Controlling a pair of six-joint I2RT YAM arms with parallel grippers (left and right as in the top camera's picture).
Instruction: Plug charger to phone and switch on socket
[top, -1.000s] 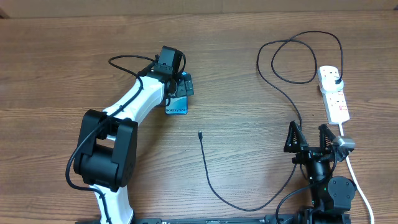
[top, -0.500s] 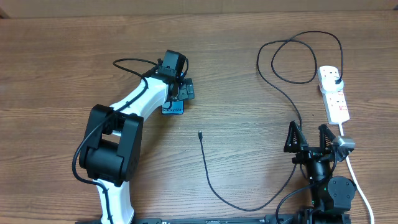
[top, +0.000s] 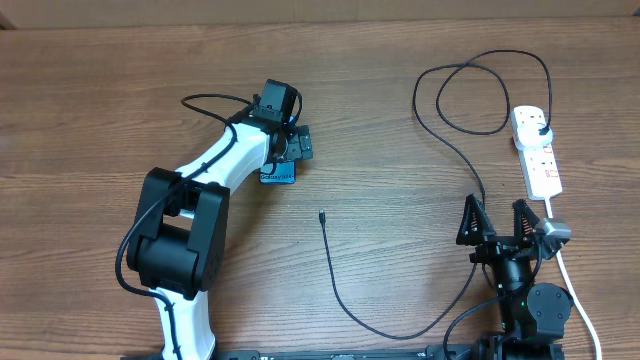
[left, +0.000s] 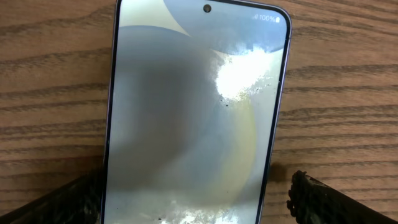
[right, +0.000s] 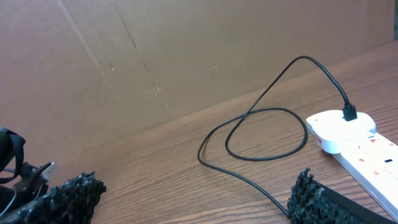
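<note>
Left gripper (top: 283, 150): over the phone (top: 279, 174), fingers either side of its lower end in the wrist view; jaws spread, a gap showing only on the right side, nothing held.
Phone: flat on the table (top: 400, 80), screen lit, well left of the connector tip (top: 321, 214).
Charger (top: 345, 295): tip lies free on the wood; cable loops right to its plug, already seated in the socket (top: 537, 150).
Right gripper (top: 496, 222): parked just below the socket, jaws wide, empty.
Step in hand, as judged: securing the phone.
Next move calls for: closing on the phone's edges, then bringing it to the tip.
</note>
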